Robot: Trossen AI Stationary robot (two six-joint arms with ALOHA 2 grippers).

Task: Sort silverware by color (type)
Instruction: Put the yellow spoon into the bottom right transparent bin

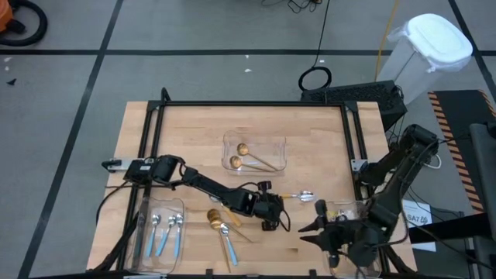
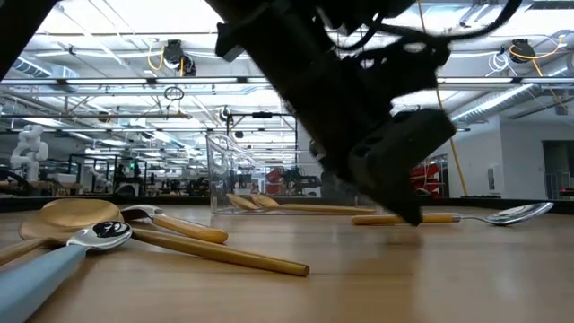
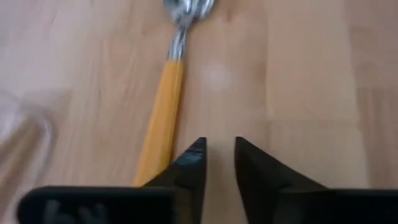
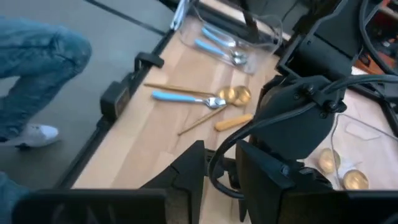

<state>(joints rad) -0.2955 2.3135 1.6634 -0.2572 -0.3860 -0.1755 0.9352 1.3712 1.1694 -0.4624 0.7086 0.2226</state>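
Orange-handled silver spoon (image 3: 163,112), frame centre: light, rigid, slippery; mid-handle grasp advised. Left gripper (image 3: 217,163) narrowly parted, empty.

From the low view, we lose the middle of the orange-handled spoon (image 2: 448,217) behind the left gripper (image 2: 395,170), whose upper part runs off the frame's top. In the left wrist view, that spoon's bowl is cut by the frame edge and its handle end slips under a finger (image 3: 189,171) (contact we cannot tell). Overhead, the light-blue spoons (image 1: 165,232) in the near-left tray (image 1: 144,208) number three.
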